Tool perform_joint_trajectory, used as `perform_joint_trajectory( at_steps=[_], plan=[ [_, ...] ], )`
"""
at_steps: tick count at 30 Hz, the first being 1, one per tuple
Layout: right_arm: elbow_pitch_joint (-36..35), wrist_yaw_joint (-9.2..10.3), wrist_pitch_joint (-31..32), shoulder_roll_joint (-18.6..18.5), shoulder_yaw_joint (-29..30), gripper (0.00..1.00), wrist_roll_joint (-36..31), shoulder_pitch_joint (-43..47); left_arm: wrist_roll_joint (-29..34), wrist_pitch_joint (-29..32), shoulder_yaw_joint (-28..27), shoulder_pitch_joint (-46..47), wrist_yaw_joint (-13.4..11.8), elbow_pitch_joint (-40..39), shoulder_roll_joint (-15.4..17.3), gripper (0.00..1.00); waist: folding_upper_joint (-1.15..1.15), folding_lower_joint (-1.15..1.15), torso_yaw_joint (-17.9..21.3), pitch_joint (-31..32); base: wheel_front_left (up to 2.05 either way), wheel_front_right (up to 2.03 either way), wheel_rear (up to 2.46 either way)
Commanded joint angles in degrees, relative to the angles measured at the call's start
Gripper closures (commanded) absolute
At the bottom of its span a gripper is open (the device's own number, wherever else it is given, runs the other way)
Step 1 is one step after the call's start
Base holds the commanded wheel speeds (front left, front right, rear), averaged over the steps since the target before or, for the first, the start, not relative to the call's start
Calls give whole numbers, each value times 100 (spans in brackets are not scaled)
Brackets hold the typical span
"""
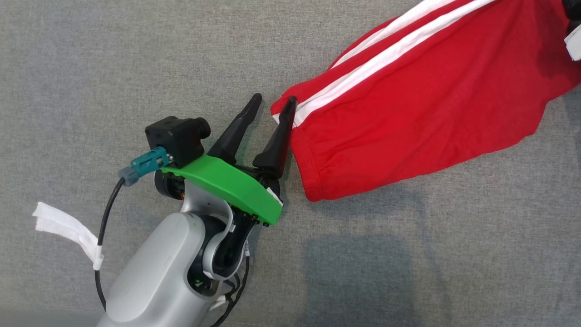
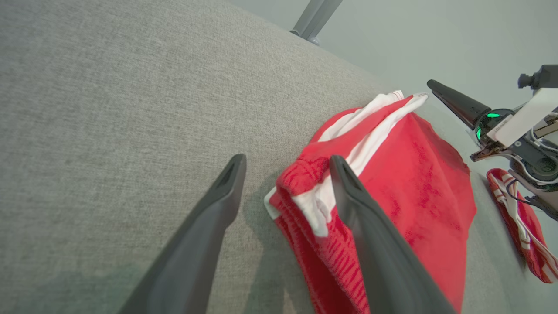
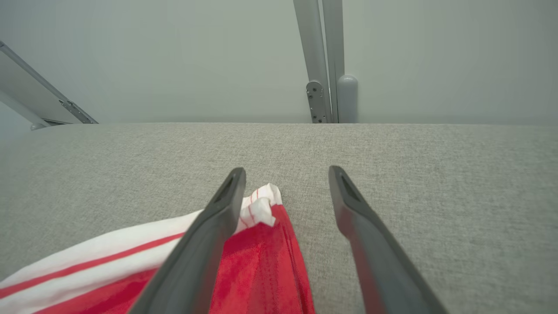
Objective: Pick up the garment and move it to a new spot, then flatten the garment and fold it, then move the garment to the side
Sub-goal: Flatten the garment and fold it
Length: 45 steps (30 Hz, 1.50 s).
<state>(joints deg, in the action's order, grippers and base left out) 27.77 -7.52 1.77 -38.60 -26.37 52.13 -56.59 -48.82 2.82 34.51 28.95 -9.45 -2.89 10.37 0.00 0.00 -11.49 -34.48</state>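
Two dark fingers of the left gripper (image 1: 273,101) are standing well apart in the head view, pinching nothing. The one nearer the cloth is touching the upper left corner of the garment (image 1: 431,91). That garment, red with two white stripes along its upper edge, is lying flat on the grey woven surface (image 1: 136,68) and running from mid-picture up to the top right corner. A green cover (image 1: 227,186) is sitting across the left wrist, with a black camera (image 1: 174,136) and a teal connector (image 1: 152,161) beside it. A small white label (image 1: 274,196) is showing at the cover's edge, its writing too small to read. A strip of white tape (image 1: 63,227) is hanging from the cable.

Looking along the left gripper (image 2: 286,160) in its own wrist view, the jaws are gaping. The thick ribbed hem of the garment (image 2: 414,183) is lying partly in the gap, and one finger is crossing over its white stripe. Beyond the cloth, the right gripper (image 2: 453,102) is pointing at the garment's far corner, with green lights (image 2: 492,115) glowing on its body. A second piece of red cloth with white stripes (image 2: 518,218) is lying under it; whether it belongs to the same garment I cannot tell.

Looking along the right gripper (image 3: 286,172), its fingers are likewise spread and holding nothing. The white-striped corner of the garment (image 3: 261,270) is lying on the grey surface (image 3: 436,174) just inside the left-hand finger. A metal post (image 3: 324,65) is rising behind the surface's far edge.
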Motion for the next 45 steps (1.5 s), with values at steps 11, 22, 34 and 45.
perform_joint_trajectory(
  at_steps=[11, 22, 34, 45],
  plan=[
    [-206, 7, -849, -331, -432, 0, -298, 696, 1010, -1107, -244, -700, -615, -396, 539, 0, 0, 0, 290, 605, 0, 0, 0],
    [-527, 7, 154, -678, -886, 0, -253, 1058, 2213, -1798, -761, -1533, -699, -627, 211, 0, 0, 0, 24, 667, 0, 0, 0],
    [577, 7, 1464, -195, -586, 0, -792, 500, 2986, -1800, -1318, -1666, 250, -259, -691, 0, 0, 0, -488, 278, 0, 0, 0],
    [421, 5, 1579, 19, -249, 100, 27, 1278, 3018, -1800, -1622, -2153, 556, 80, -739, 0, 0, 0, 136, 1067, 0, 0, 0]
  ],
)
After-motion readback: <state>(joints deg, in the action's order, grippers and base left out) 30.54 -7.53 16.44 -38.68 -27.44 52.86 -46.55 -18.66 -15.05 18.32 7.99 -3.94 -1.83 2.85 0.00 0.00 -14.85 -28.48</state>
